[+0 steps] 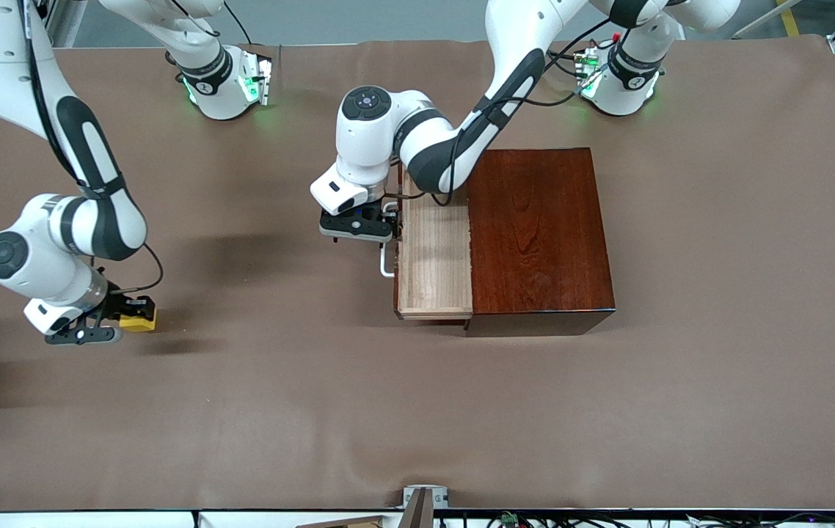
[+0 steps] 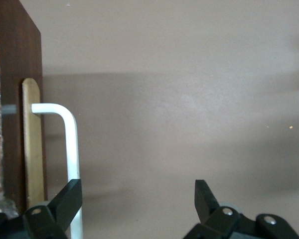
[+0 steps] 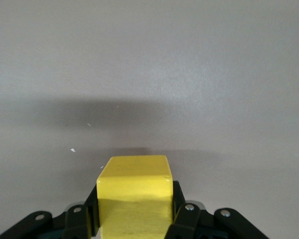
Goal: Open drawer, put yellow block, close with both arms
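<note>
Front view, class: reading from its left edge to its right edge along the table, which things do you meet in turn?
Right gripper shut on the small bright yellow cube → left gripper, open at the white U-shaped handle → pulled-out light-wood drawer tray → glossy dark mahogany box.

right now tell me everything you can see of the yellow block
The yellow block is a small bright yellow cube with plain, matte faces and crisp edges; its material cannot be told. It sits square between the black fingers of the right tool, which is shut on two facing sides. It is at the right arm's end of the brown table cover, well apart from the drawer, which stands pulled open. It is lifted clear of the cover. Nothing else touches it.
</note>
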Available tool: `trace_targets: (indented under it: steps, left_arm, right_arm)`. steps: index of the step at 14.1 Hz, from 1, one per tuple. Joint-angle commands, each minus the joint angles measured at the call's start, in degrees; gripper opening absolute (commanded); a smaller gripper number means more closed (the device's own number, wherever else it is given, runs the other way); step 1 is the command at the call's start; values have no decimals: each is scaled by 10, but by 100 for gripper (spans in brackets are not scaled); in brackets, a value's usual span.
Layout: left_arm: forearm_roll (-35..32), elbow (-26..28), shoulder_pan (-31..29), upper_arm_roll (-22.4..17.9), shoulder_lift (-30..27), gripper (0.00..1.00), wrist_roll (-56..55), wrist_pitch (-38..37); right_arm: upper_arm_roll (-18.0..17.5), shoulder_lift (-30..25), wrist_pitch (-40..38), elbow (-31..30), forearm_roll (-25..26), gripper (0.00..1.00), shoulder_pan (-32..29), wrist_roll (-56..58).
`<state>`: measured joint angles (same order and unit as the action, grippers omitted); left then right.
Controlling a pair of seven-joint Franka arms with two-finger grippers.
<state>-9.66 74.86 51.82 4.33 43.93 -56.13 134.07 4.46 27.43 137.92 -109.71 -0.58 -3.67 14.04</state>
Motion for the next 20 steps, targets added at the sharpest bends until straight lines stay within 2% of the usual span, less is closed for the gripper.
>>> trace_targets:
  steps: [1,4,7,10,12,16,18,20]
  left_arm:
    - [3,-19,7,-4,12,100,0,15]
    - [7,-26,3,-2,-9,100,-13,15]
    - [19,-21,-30,-4,-80,100,-13,0]
    - [30,1,-66,-2,-161,100,4,-115]
    - [74,54,-111,-2,-232,100,88,-179]
    - [142,177,-259,-3,-376,100,320,-252]
    - [145,187,-325,-4,-407,100,368,-309]
    - [144,184,-390,-4,-421,100,416,-346]
  right_arm:
    - [-8,-10,-110,71,0,0,-10,34]
    - [-9,-9,-194,136,-1,0,-6,82]
    - [-11,-13,-227,172,-1,0,-4,168]
    - [-27,-13,-266,218,-2,0,-3,278]
    - [-53,-17,-293,246,-1,0,-3,330]
    - [-120,-17,-331,281,0,0,1,393]
    - [-146,-14,-329,290,0,0,8,400]
    - [-155,-9,-325,313,2,0,39,394]
